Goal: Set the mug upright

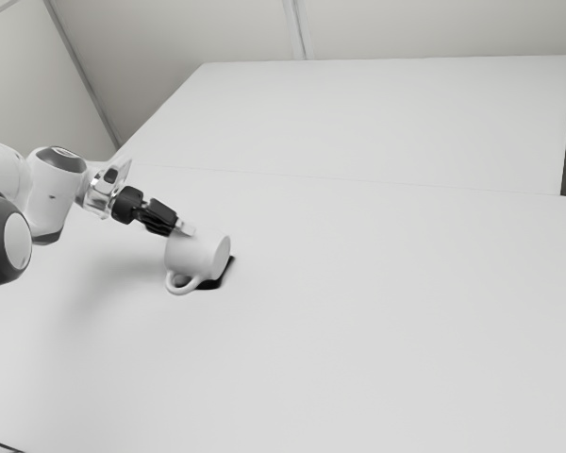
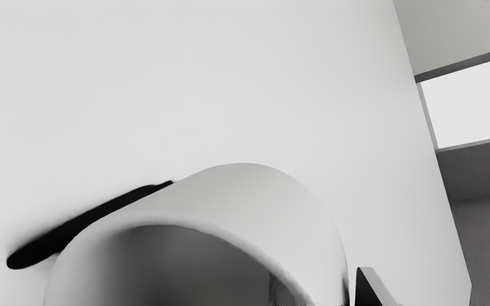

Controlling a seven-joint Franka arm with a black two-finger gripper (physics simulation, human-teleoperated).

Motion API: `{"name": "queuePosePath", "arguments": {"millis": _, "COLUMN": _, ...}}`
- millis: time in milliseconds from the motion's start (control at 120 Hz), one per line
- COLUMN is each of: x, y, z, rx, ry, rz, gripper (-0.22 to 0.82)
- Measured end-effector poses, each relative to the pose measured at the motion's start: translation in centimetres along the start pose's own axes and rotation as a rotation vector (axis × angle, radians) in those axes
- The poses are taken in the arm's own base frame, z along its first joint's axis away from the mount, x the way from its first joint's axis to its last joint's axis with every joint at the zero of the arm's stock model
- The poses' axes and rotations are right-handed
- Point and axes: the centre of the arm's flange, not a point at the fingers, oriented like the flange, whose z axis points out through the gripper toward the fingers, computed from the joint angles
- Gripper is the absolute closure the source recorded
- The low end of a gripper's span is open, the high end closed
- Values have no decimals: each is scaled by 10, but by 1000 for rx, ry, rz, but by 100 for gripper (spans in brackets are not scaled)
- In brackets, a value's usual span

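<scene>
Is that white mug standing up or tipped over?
Tipped over. In the exterior view the mug has its body sideways, not upright, and the wrist view looks into its open mouth, which faces the arm's hand.

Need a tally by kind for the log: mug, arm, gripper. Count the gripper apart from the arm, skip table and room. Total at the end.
Mug: 1
Robot arm: 1
Gripper: 1
Total: 3
</scene>
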Motion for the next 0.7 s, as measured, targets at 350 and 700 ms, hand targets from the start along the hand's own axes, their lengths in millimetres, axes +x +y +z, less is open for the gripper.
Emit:
{"name": "queuePosePath", "arguments": {"millis": 350, "x": 6, "y": 7, "z": 12, "rx": -47, "ry": 51, "rz": 43, "gripper": 76}}
{"name": "queuePosePath", "arguments": {"millis": 700, "x": 24, "y": 41, "z": 16, "rx": -8, "ry": 61, "rz": 66, "gripper": 79}}
